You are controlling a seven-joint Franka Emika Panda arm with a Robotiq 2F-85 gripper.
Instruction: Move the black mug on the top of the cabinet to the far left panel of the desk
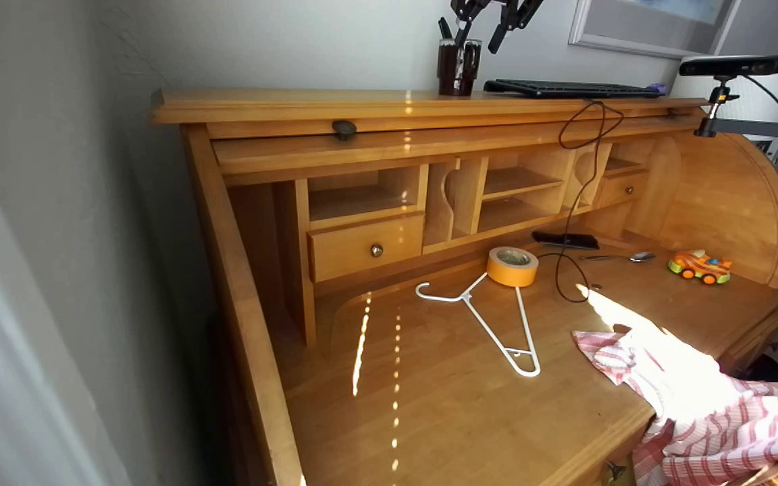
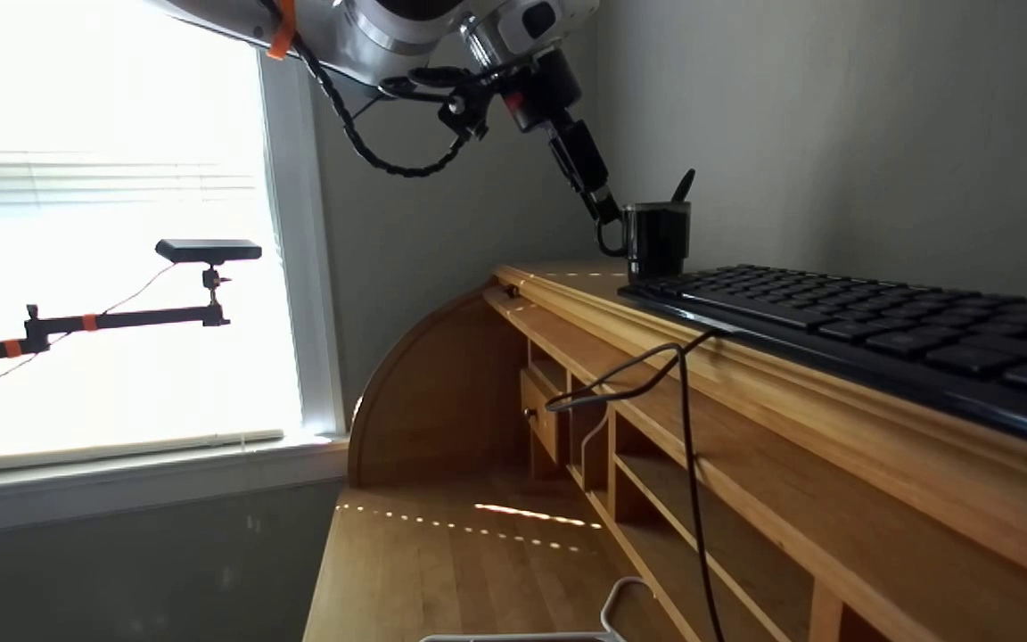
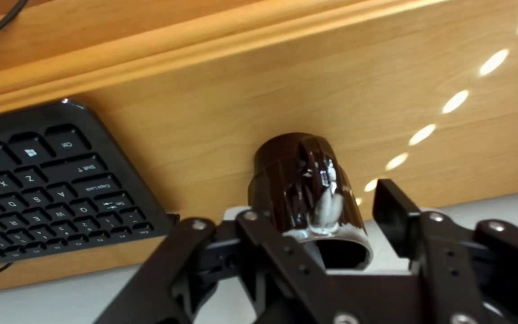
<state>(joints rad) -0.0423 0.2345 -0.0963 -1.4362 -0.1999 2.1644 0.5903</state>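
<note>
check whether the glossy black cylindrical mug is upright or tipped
Upright: in both exterior views the glossy black cylindrical mug stands base down on the flat light-brown wooden top board, its rim uppermost.

Keyboard (image 3: 56, 186), one; I read on it: Ctrl, Alt, Shift, Caps Lock, Q, W, A, Z, Windows logo (image 3: 30, 153).
</note>
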